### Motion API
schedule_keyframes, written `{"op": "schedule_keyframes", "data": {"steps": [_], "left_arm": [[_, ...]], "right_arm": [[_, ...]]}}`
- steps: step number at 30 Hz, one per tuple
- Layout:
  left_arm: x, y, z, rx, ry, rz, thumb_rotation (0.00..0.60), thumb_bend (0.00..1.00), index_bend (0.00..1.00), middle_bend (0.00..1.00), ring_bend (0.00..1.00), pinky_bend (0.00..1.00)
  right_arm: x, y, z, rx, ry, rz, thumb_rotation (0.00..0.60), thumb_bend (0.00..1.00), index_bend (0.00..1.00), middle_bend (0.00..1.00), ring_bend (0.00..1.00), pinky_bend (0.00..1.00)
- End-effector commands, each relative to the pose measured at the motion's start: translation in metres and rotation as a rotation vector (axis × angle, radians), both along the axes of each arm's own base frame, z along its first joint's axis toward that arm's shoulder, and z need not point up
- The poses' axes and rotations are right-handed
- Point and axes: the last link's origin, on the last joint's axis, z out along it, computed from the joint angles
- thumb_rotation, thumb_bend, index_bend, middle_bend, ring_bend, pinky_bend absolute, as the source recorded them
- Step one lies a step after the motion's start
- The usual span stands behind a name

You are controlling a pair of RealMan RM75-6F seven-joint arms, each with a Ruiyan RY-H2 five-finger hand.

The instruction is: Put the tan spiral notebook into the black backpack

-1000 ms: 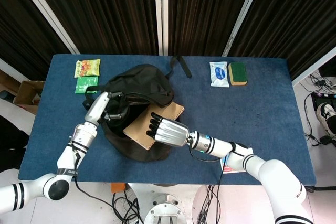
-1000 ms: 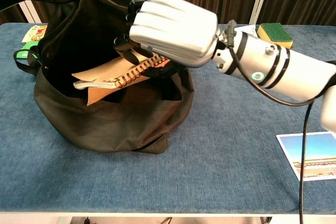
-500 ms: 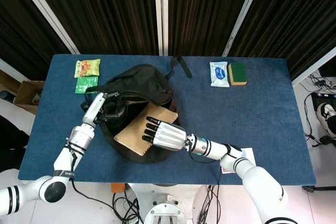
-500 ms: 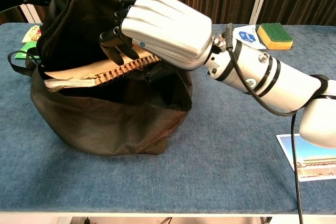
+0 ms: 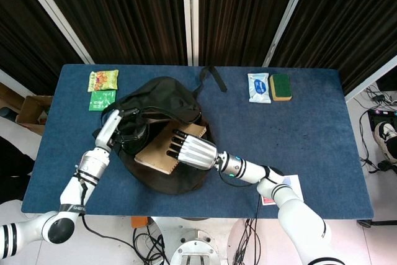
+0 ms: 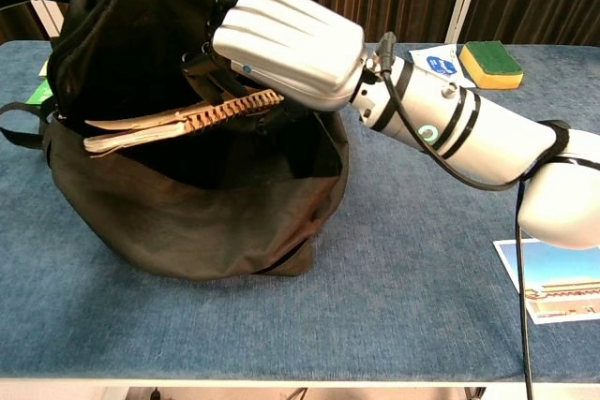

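The black backpack [image 5: 162, 100] [image 6: 187, 203] lies on the blue table with its mouth facing me. The tan spiral notebook [image 5: 162, 147] [image 6: 178, 120] sits partly inside that mouth, held nearly flat with its spiral edge showing. My right hand [image 5: 189, 151] [image 6: 286, 44] grips the notebook from above, fingers curled over its near end. My left hand [image 5: 113, 130] holds the bag's upper rim up and open; in the chest view its dark fingers show at the top left.
At the back left lie a yellow snack packet [image 5: 103, 80] and a green packet [image 5: 101, 100]. At the back right lie a white wipes pack [image 5: 258, 87] and a green sponge [image 5: 280, 87] [image 6: 490, 62]. A photo card [image 6: 553, 278] lies near the front right edge.
My right hand has pushed the notebook leftward and deeper into the bag's mouth, levelling it. The left hand shifted slightly left, keeping the rim raised.
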Motion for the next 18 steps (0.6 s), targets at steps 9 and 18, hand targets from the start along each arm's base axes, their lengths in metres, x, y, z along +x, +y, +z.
{"op": "schedule_keyframes", "data": {"steps": [9,18], "left_arm": [[0.005,-0.004,-0.002,-0.019,-0.046,0.025,0.6,0.5,0.66,0.09,0.05,0.4],[0.01,-0.011,-0.003,-0.109,-0.114,0.032,0.6,0.5,0.66,0.07,0.05,0.41]], "right_arm": [[0.002,-0.003,-0.024,-0.072,0.099,-0.068,0.6,0.46,0.92,0.72,0.52,0.37],[0.006,-0.009,-0.041,-0.144,0.153,-0.195,0.6,0.29,0.89,0.67,0.49,0.28]]}}
